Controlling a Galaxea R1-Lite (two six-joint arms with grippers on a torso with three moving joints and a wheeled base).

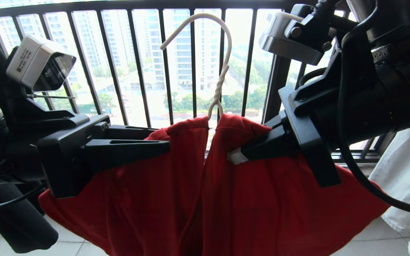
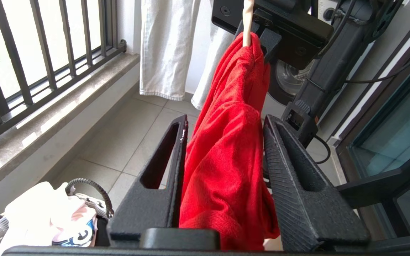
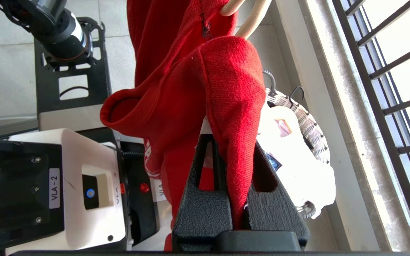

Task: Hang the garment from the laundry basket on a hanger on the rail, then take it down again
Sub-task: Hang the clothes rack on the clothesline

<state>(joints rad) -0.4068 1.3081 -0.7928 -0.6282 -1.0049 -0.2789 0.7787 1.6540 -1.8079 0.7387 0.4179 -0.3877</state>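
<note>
My left gripper [image 2: 222, 131] stands spread, the red T-shirt [image 1: 176, 192] hanging loose between its fingers. The white wire hanger [image 1: 219, 74] sits in the collar, its hook free of any rail. My right gripper [image 3: 238, 142] pinches the shoulder over the wire. I should keep that pinch firm and the hanger level.

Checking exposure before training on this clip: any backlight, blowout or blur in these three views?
Head view: strongly backlit, sky behind the railing blown out, hanger pale against it, both arms near-silhouettes. Left wrist view: even daylight, garment sharp, window top left overexposed. Right wrist view: railing side at the right edge washed out, knit texture of the garment crisp. No motion blur in any view.
</note>
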